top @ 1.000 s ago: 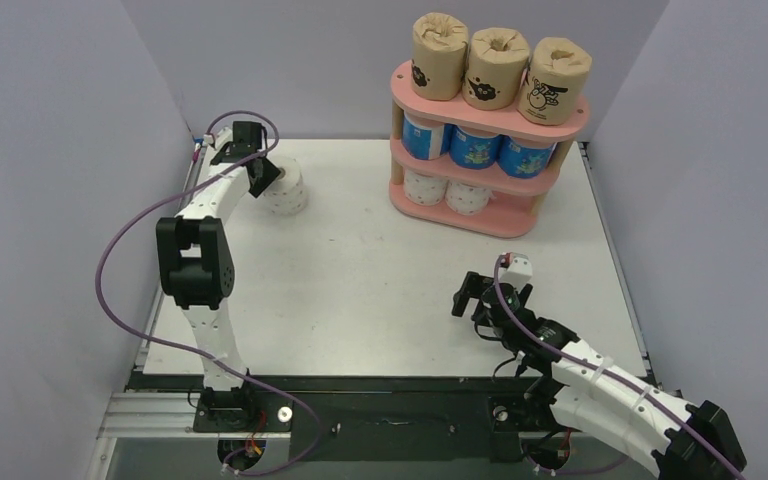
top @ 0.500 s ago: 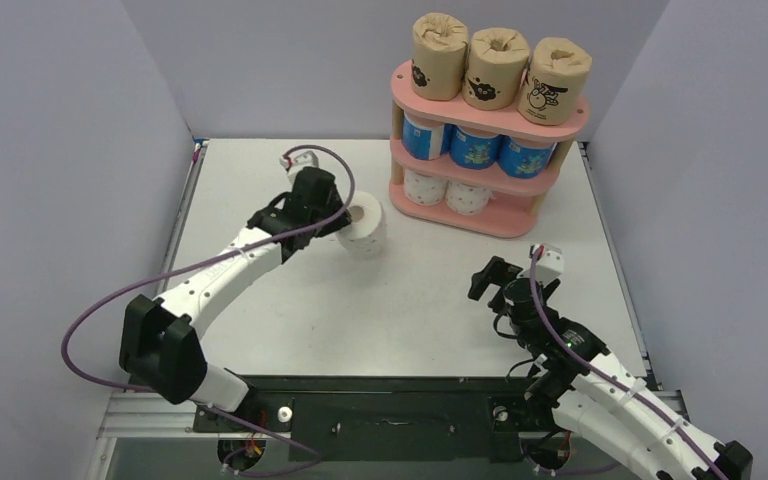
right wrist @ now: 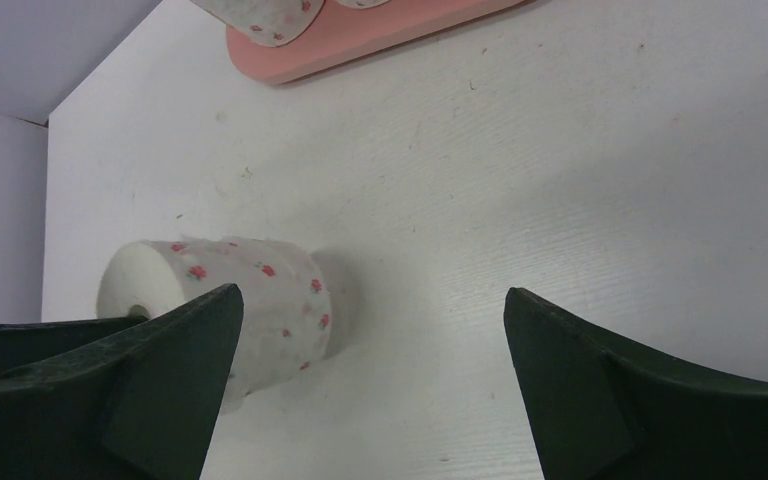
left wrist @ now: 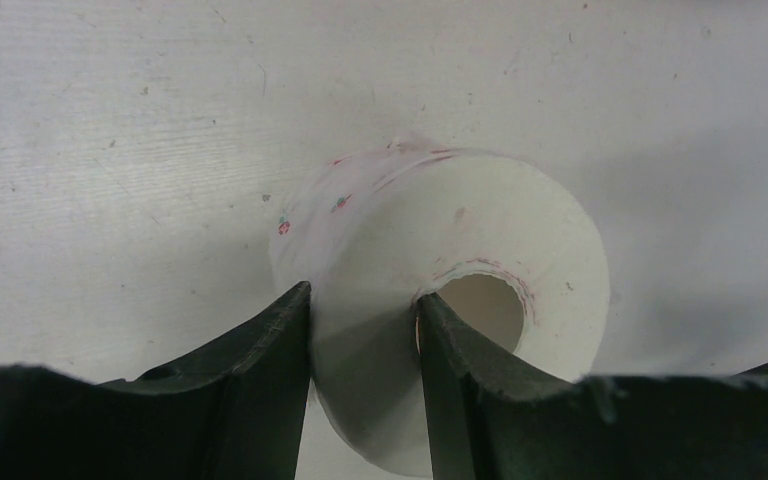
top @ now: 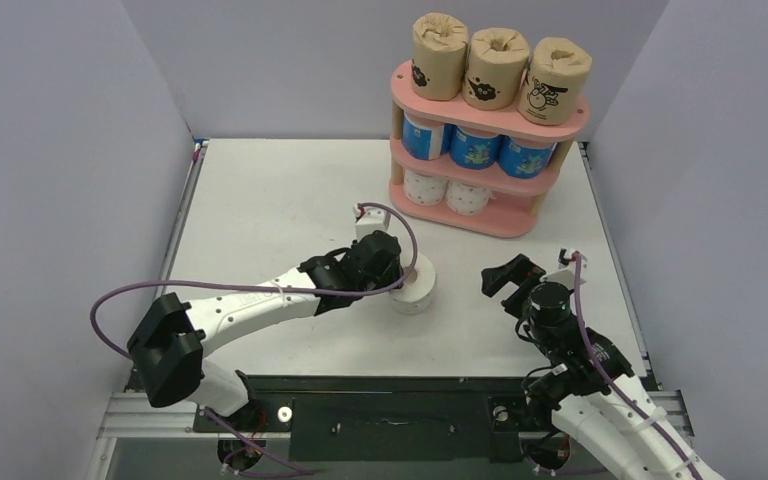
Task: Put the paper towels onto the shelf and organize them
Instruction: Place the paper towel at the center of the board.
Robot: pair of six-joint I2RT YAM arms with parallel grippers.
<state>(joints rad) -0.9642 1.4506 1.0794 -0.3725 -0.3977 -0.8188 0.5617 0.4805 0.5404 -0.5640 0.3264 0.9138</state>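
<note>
Pinching white roll (top: pixel 418 285) w/ L jaws; R jaws spread; shelf (top: pixel 505 222) holds 8.

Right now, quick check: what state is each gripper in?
Left gripper: closed on the white pink-dotted roll, pinching its wall at the core.
Right gripper: open, holding nothing.

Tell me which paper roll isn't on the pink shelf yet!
Start at the pink shelf at the back of the table, then come forward to the left arm's fingers. They pinch a white roll with pink dots, the only roll not on the shelf.
</note>
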